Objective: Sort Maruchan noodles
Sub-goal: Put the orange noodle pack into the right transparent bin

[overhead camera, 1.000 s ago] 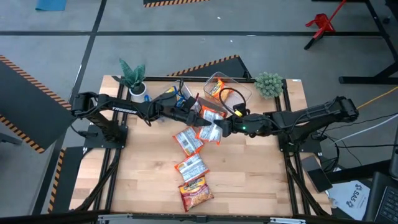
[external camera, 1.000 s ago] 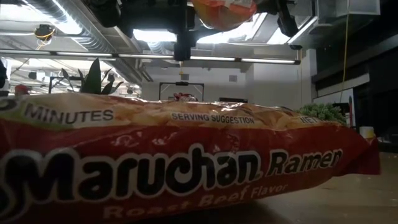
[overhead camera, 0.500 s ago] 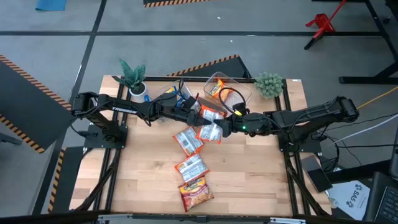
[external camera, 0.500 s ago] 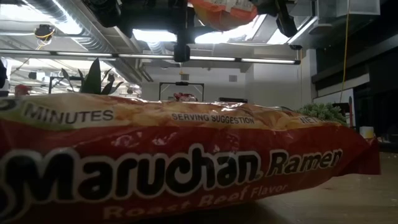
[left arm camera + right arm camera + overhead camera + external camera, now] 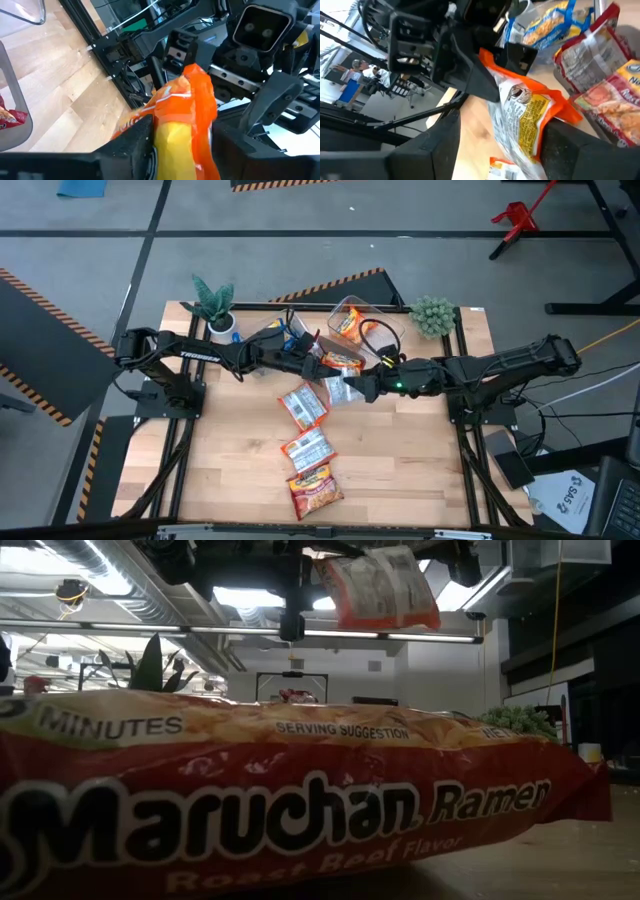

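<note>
An orange Maruchan noodle packet (image 5: 336,375) hangs in the air over the table's middle. My left gripper (image 5: 320,366), reaching level from the left, is shut on it. My right gripper (image 5: 353,387) comes from the right and stands open, one finger on either side of the packet (image 5: 525,120) without touching it. Three more packets (image 5: 303,406) (image 5: 307,448) (image 5: 315,488) lie flat on the table toward its near edge. The nearest one, red (image 5: 300,800), fills the low view. My left gripper pinches the orange packet's crimped end (image 5: 492,62) between its two fingers (image 5: 135,145), coming level from the table's left. The packet hangs below the fingers, clear of the table (image 5: 385,588).
A clear bin (image 5: 365,320) holding orange packets stands at the back, with a second bin (image 5: 280,335) holding a blue-yellow packet to its left. Small plants stand at the back left (image 5: 213,305) and back right (image 5: 432,315). Bare wood lies at the near left and near right.
My right gripper has let go of the orange packet, which now stays with my left gripper. In the low view the packet has swung down from lying nearly flat and now hangs upright. Both arms have stayed about where they were.
</note>
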You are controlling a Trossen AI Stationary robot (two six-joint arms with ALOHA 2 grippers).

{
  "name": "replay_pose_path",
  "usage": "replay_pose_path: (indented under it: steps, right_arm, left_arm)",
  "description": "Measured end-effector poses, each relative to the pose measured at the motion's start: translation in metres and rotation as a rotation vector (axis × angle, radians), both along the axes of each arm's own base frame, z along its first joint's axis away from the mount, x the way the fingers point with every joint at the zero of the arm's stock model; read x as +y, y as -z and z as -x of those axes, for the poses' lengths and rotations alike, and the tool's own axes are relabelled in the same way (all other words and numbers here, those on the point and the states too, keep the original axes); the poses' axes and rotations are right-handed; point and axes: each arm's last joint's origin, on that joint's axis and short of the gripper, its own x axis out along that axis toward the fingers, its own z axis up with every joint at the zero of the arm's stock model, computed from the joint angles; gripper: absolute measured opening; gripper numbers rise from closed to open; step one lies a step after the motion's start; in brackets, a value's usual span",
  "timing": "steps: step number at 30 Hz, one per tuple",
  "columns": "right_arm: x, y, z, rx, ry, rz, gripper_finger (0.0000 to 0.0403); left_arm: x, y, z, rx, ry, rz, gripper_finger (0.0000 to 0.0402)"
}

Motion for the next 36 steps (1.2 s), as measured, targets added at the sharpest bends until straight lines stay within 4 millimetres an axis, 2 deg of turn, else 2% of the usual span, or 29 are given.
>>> replay_pose_path:
  steps: [11,15,21,28,32,36]
  right_arm:
    - [-0.001,0.006,-0.001,0.048,0.015,0.036,0.0209]
    - [-0.002,0.001,0.007,0.059,0.011,0.04,0.0207]
    - [-0.007,-0.01,0.036,0.101,-0.014,0.038,0.0206]
    - [-0.014,-0.019,0.071,0.15,-0.009,0.04,0.0206]
    - [-0.015,-0.021,0.078,0.156,-0.009,0.041,0.0206]
    - [-0.015,-0.019,0.08,0.185,-0.026,0.039,0.0206]
  left_arm:
    - [-0.001,0.0,0.0,0.0,-0.011,-0.013,0.006]
    - [0.003,0.0,0.0,-0.001,-0.023,-0.013,0.0051]
    - [0.011,-0.003,0.001,-0.027,-0.049,-0.032,0.0048]
    - [0.027,-0.008,0.002,-0.06,-0.148,-0.339,0.0048]
    - [0.04,-0.027,-0.001,-0.075,-0.229,-0.643,0.0047]
    - [0.054,-0.047,-0.009,0.009,-0.313,-0.901,0.0047]
